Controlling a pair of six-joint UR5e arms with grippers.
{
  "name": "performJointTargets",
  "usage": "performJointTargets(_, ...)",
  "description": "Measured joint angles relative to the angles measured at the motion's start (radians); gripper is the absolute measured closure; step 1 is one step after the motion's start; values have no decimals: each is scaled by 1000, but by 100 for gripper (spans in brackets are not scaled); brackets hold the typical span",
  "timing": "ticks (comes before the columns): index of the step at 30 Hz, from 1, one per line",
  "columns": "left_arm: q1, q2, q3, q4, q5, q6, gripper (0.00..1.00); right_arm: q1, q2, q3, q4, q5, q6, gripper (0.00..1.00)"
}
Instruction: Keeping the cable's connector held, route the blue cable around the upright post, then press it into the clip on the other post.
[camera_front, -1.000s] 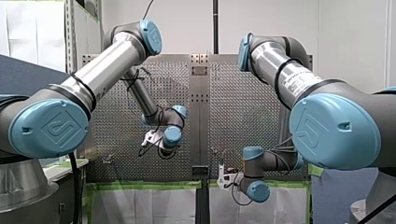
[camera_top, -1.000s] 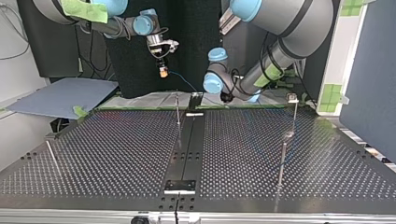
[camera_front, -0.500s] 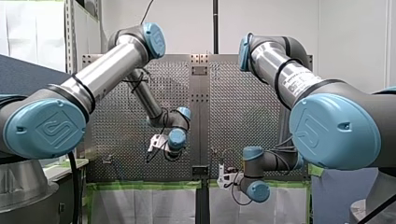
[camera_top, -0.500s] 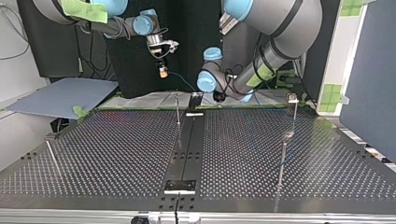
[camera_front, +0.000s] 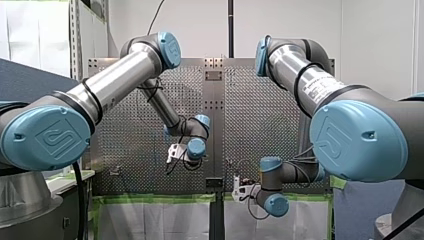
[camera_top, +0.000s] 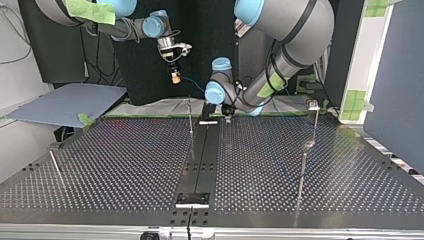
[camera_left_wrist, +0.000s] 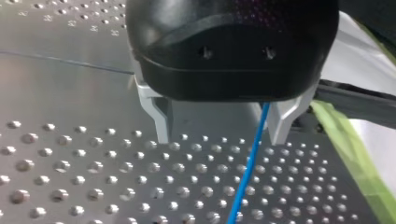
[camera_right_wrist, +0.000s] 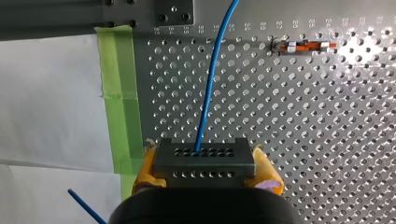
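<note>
You are looking into a room where a white wall (camera_front: 200, 25) is rising behind both arms, and a dark perforated table (camera_top: 125, 165) is filling the floor of the scene, with a smooth metal strip (camera_top: 200, 155) running down its middle. A blue-grey sheet (camera_top: 65, 102) is lying off the table at the top view's left. Green tape (camera_right_wrist: 116, 93) is edging the table, and white paper (camera_right_wrist: 46, 102) is showing beyond it. A thin post (camera_top: 190, 117) is standing just beside the strip, and a second post (camera_top: 315, 122) with a small fitting on top is standing well apart from it, at the top view's right. My left gripper (camera_left_wrist: 222, 126) is hovering low over the surface with its metal fingers spread wide. The blue cable (camera_left_wrist: 247, 172) is passing between them, closer to one finger. My right gripper (camera_right_wrist: 205, 173) is clamping its yellow pads on the dark connector (camera_right_wrist: 204, 158), above the table's taped edge.
</note>
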Motion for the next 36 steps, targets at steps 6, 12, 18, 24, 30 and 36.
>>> performJointTargets(6,-2,-52,29,-49,15,0,0,-3,0,0,-4,-6,1,100)
performJointTargets(12,-3,-75,34,-52,35,-11,0,-4,0,0,-5,-7,1,100)
performJointTargets(18,-6,-93,35,-29,87,-49,0,-5,0,0,-4,-10,0,100)
performJointTargets(24,-11,-115,35,-21,149,-74,0,-5,0,0,-5,-18,0,100)
performJointTargets(30,-14,-119,35,-19,212,-87,0,-7,0,0,-4,-29,0,100)
performJointTargets(36,-26,-119,35,-18,278,-103,0,-8,0,0,-1,-31,-2,100)
